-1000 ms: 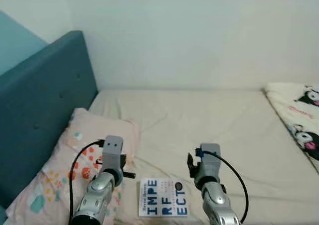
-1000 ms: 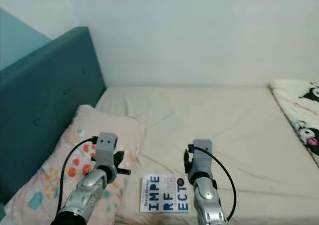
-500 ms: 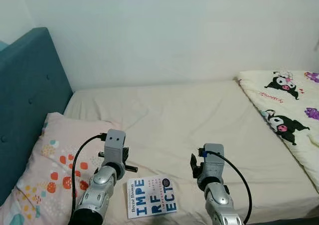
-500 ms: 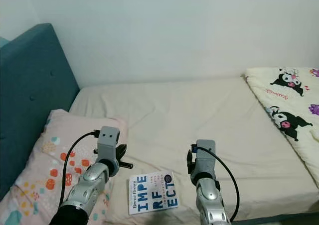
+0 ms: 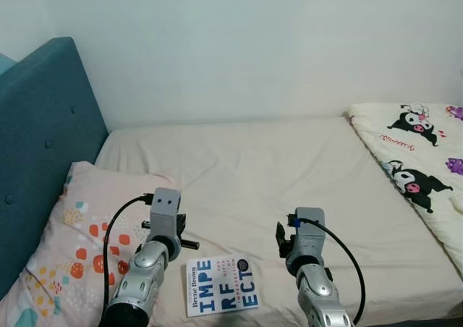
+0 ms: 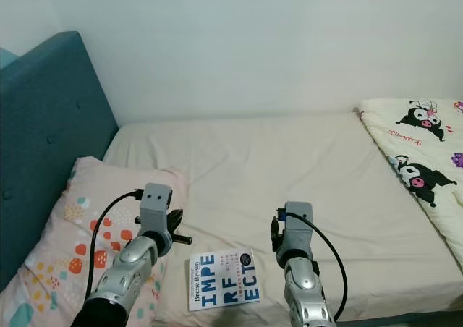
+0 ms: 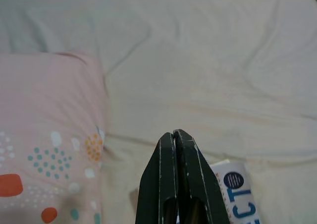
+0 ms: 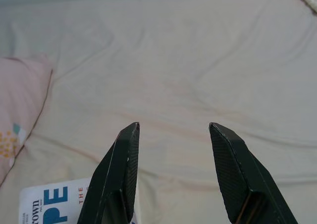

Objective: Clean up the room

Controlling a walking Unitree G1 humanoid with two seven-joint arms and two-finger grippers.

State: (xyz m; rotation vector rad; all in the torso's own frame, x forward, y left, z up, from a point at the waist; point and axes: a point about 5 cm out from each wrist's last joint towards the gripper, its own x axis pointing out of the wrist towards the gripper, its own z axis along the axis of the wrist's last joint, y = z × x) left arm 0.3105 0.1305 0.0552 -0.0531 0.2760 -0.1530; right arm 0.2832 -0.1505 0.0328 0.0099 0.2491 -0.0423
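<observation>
Cream bedding is spreading out below the head camera: the bed (image 5: 289, 168) is running along a pale wall, with a teal headboard (image 5: 43, 146) at nine o'clock, a pink patterned pillow (image 5: 79, 240) at about eight o'clock, and a cartoon-print blanket (image 5: 419, 175) bunching at three o'clock. A white book (image 5: 221, 286) with blue block lettering is lying flat on the sheet at six o'clock, just beside the pillow's near corner.

Compared with a second ago, the whole scene is sliding leftward: less headboard is showing and far more of the blanket is coming into frame, so the camera is turning toward the robot's right, while the book itself is lying where it was. Over the last half second that turn is nearly dying out.

Both arms are holding the same raised pose as before. The left hand (image 7: 176, 140) is hanging above the sheet with its fingers pressed together, the book's corner peeking out just beside them. The right hand (image 8: 173, 135) is hovering with fingers spread wide and nothing between them, the book at about seven o'clock of it in its wrist view.

Judging from this, the robot is settling into position, and the book looks like the likeliest item to pick up first.
</observation>
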